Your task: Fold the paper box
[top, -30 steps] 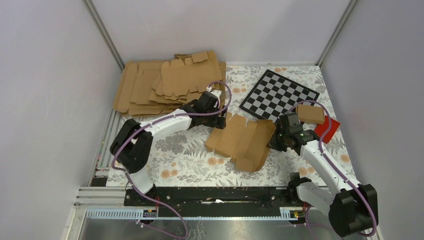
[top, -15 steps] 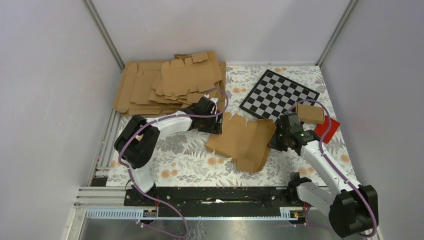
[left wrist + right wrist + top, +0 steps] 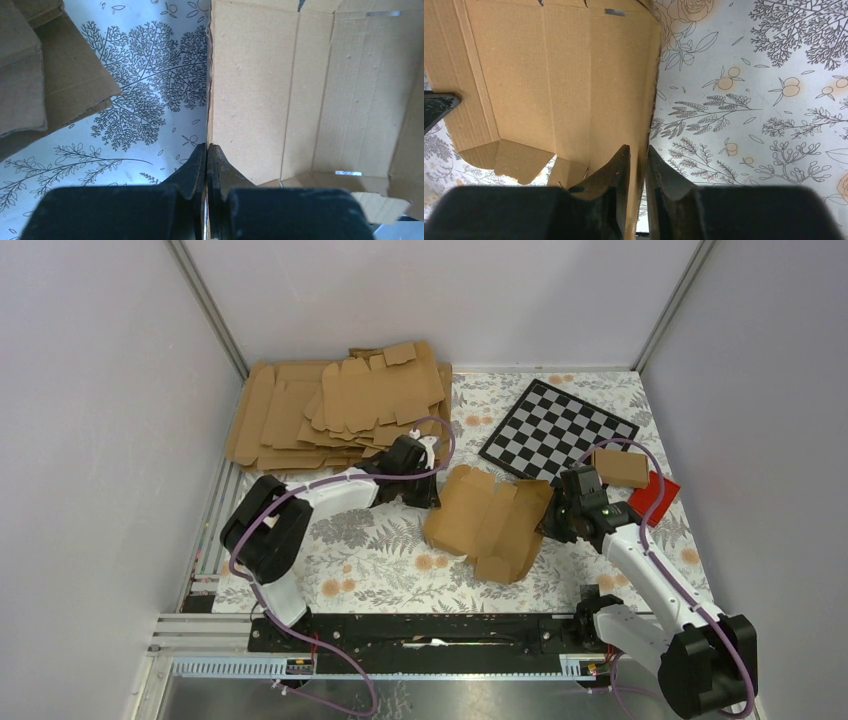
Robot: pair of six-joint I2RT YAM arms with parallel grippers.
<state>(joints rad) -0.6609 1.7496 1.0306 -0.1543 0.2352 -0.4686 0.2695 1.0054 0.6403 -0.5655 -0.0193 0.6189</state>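
Top external: one paper box, left tool clamping it, right tool opening around its edge

paper box cut by left wrist view's top and right edges, card stack cropped left

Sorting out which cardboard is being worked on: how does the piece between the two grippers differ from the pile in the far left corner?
The paper box is one sheet, bent up along its creases; the pile is many sheets lying flat and overlapping. The paper box is pinched at one edge by the left gripper, with the right gripper opening around the opposite edge; the pile is held by neither. Both are plain brown cardboard with tabbed flaps.
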